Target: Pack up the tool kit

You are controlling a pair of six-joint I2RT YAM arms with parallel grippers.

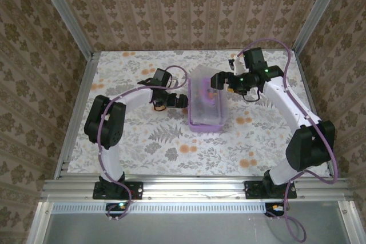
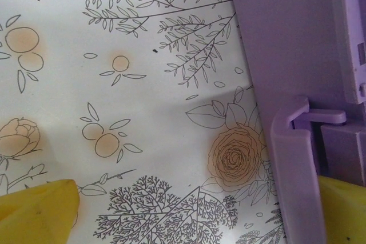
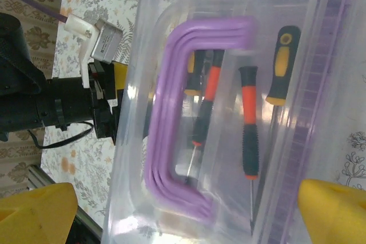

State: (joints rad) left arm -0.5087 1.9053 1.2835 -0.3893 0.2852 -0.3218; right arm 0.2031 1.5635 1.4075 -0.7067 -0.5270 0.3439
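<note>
1. The box [image 1: 206, 107] sits mid-table [image 1: 143, 141], long side running away from the arm bases. Its clear lid [image 3: 229, 15] sits askew over it, not seated, and the handle [image 3: 163, 130] lies flat on top.
2. Through the lid, the screwdrivers [image 3: 249, 135] lie lengthwise inside. Other tools are too hazy to make out.
3. The left gripper [image 1: 171, 102] is just beside the box's left wall, jaws spread wide and holding nothing. In the left wrist view, a side latch [image 2: 297, 164] falls between its fingertips [image 2: 34, 212]. Whether that latch is snapped down, I cannot tell.
4. The right gripper [image 1: 219, 80] hangs over the far end of the lid, also spread wide and empty. Its fingertips [image 3: 334, 212] sit out at the box's flanks.
5. Handling, as a judgement:
   - The box is thin, stiff plastic, light in itself but weighted by loose steel tools that will slide and rattle if it tips.
   - The glossy lid looks slippery and may flex under a squeeze.
   - The handle or the purple walls are safer holds.
   - A latch wants a firm press at its lower edge.
6. No brand, label or legible writing shows.
</note>
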